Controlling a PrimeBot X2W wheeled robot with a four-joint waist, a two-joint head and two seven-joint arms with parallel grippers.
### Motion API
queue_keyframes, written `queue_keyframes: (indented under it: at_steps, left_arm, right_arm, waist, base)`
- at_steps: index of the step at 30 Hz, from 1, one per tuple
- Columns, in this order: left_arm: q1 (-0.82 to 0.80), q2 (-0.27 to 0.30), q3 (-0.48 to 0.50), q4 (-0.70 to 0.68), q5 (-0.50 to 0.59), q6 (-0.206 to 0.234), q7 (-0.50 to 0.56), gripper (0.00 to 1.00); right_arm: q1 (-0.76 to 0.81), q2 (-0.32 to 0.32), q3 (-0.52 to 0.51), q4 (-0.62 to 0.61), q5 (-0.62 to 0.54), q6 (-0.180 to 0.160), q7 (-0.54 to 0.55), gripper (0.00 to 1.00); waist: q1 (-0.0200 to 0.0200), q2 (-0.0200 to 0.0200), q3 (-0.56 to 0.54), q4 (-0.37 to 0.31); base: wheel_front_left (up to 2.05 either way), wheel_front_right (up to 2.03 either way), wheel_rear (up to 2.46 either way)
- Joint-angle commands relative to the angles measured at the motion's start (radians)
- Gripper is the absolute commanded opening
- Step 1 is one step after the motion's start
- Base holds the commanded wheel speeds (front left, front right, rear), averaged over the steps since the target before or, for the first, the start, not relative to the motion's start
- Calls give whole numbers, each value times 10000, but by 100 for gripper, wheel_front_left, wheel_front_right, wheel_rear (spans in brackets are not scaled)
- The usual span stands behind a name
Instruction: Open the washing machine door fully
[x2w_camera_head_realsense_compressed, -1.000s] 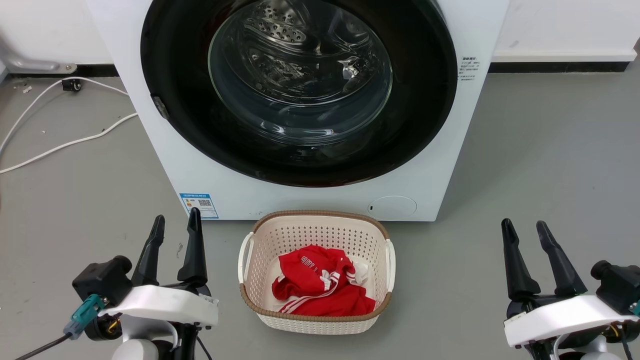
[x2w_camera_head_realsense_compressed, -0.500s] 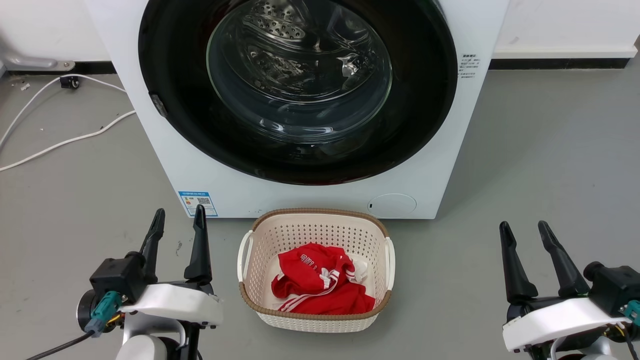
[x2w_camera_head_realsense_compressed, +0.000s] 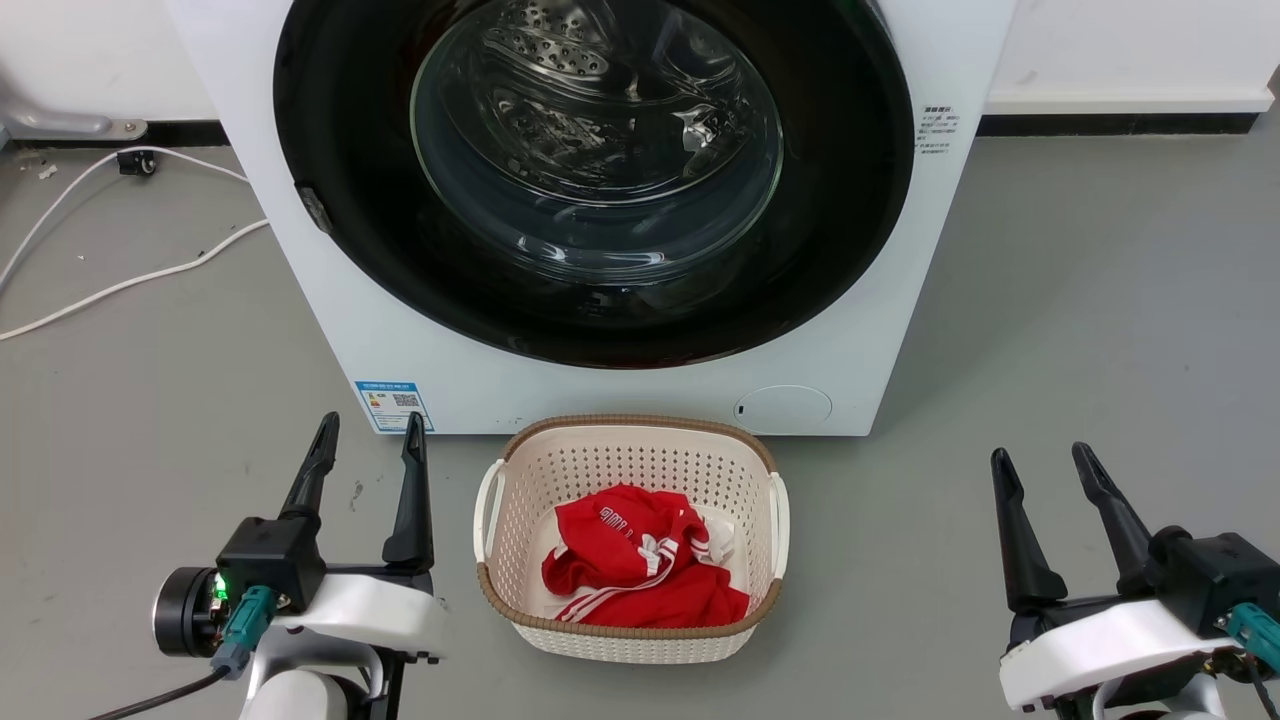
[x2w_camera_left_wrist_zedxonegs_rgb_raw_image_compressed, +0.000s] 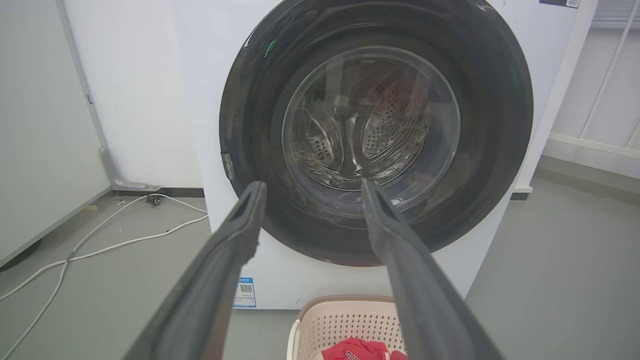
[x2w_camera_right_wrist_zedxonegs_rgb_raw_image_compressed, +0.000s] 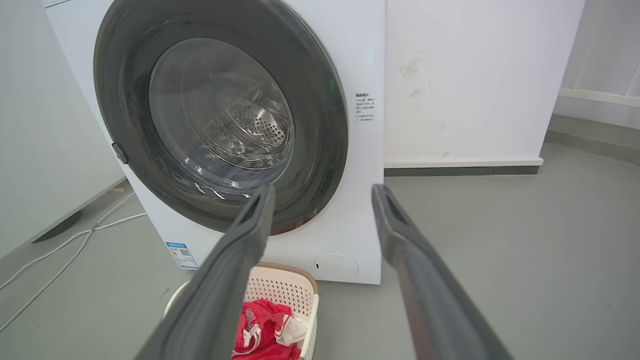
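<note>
From my seat, the washing machine (x2w_camera_head_realsense_compressed: 640, 395) stands dead ahead on the grey floor (x2w_camera_head_realsense_compressed: 1100, 300), a white box with its front facing me. The washing machine door (x2w_camera_head_realsense_compressed: 595, 170) lies flat against that front, a glossy black disc nearly as wide as the cabinet. Its clear glass centre (x2w_camera_head_realsense_compressed: 650, 220) bulges like a bowl and throws back bright streaks of light. Through it I make out the perforated steel drum (x2w_camera_head_realsense_compressed: 545, 45). A small grey catch (x2w_camera_head_realsense_compressed: 313, 208) sits on the disc's left edge. Below the door, a blue label (x2w_camera_head_realsense_compressed: 392, 405) is stuck at the lower left corner and a round white flap (x2w_camera_head_realsense_compressed: 783, 409) at the lower right. A cream basket (x2w_camera_head_realsense_compressed: 640, 425) rests on the floor just in front of the machine, with a red garment (x2w_camera_head_realsense_compressed: 640, 570) crumpled inside. A white cable (x2w_camera_head_realsense_compressed: 130, 285) trails over the floor to the left. My left tool (x2w_camera_head_realsense_compressed: 370, 420) hangs low, left of the basket, fingers spread apart with nothing between them, pointing towards the machine and well short of the door. My right tool (x2w_camera_head_realsense_compressed: 1041, 452) hangs far to the right, also spread and empty, apart from everything.
</note>
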Motion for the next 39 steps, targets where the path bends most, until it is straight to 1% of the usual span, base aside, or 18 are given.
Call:
queue_keyframes:
  at_steps: [1, 21, 34, 35, 36, 37, 39]
  left_arm:
    - [-112, 42, -12, -30, 159, 58, -61, 100]
    - [-31, 48, -100, 49, 1373, 246, -424, 100]
    - [-36, -49, 9, 219, 1223, 101, -414, 100]
    - [-35, -56, 13, 229, 1222, 92, -414, 100]
    - [-34, -62, 18, 240, 1220, 79, -414, 100]
    - [-32, -70, 22, 246, 1220, 71, -414, 100]
    - [-25, -87, 33, 262, 1219, 69, -414, 100]
  right_arm:
    - [68, 27, 10, -103, -126, -3, -32, 100]
    - [211, 44, 68, -118, -1228, -3, -173, 100]
    - [154, 44, 43, 16, -1003, -3, -219, 100]
    - [151, 44, 50, 33, -973, -3, -220, 48]
    - [146, 44, 57, 44, -979, -3, -223, 3]
    - [144, 44, 58, 52, -953, -3, -219, 0]
    - [138, 44, 67, 70, -886, -3, -234, 0]
  waist:
    - [-1, -1, 0, 0]
    - [-1, -1, -2, -59]
    - [-1, -1, 8, -84]
    - [-1, -1, 7, -85]
    - [-1, -1, 2, -87]
    - [-1, -1, -1, -89]
    - [-1, -1, -8, -91]
  base:
    - [0, 0, 0]
    - [0, 0, 0]
    - [0, 0, 0]
    - [0, 0, 0]
    - [0, 0, 0]
    - [0, 0, 0]
    - [0, 0, 0]
